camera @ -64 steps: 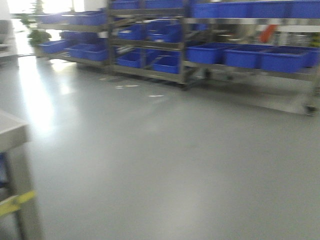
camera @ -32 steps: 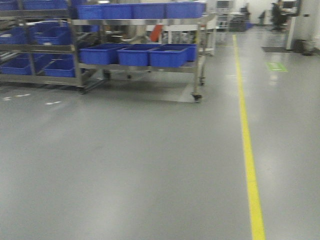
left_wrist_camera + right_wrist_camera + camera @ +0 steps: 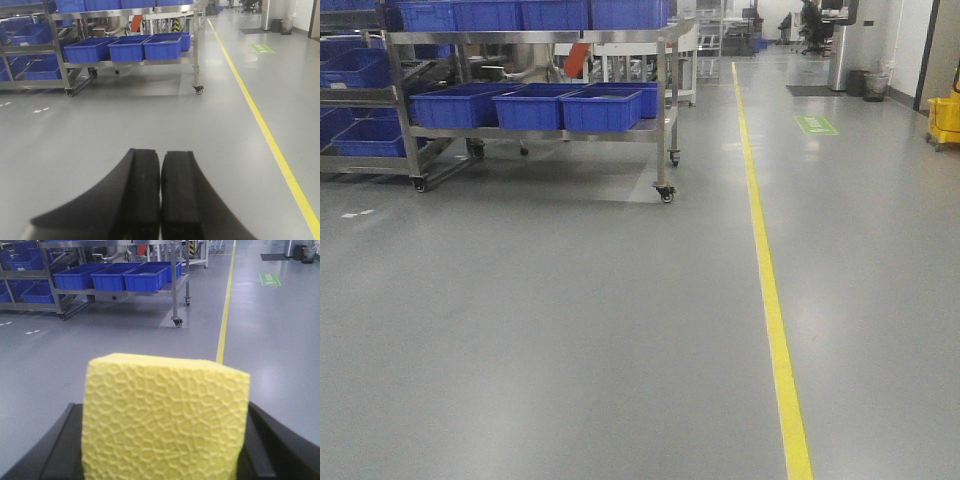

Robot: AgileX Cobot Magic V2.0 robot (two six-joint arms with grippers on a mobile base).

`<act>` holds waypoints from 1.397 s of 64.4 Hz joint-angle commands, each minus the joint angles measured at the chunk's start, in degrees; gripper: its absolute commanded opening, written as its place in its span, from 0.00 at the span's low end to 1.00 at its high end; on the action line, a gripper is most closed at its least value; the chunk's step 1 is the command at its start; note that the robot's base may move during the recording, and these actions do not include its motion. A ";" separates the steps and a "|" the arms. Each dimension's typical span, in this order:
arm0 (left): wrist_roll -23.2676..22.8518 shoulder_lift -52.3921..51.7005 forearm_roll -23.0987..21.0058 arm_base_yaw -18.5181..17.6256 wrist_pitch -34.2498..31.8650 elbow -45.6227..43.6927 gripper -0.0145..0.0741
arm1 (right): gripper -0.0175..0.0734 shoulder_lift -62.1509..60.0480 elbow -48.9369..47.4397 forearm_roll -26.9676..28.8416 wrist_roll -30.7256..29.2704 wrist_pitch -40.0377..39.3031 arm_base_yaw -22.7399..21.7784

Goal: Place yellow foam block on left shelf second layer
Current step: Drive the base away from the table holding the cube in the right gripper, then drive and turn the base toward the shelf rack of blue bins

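A glossy grey floor (image 3: 570, 340) fills the room, with a yellow line (image 3: 770, 300) running off toward the far end. At the far left stands a wheeled steel rack (image 3: 661, 130) with blue bins (image 3: 602, 110) on its shelves. A green floor marking (image 3: 816, 125) lies right of the line, and a yellow cart (image 3: 944, 118) stands at the right edge.

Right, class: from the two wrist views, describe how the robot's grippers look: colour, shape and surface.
The left gripper has two thick matte black fingers with flat inner faces, flaring into curved bases. The right gripper shows only black finger edges beside the bright yellow foam block. No cables or markings visible.
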 commanded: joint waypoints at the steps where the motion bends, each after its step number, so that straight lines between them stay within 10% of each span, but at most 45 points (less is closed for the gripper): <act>1: -0.22 -0.94 -0.18 -0.13 -4.95 1.48 0.32 | 0.56 0.97 -1.43 -1.07 -0.49 -5.03 -0.21; 90: -0.22 -0.94 -0.18 -0.13 -4.95 1.48 0.32 | 0.56 1.04 -1.43 -1.07 -0.49 -5.03 -0.21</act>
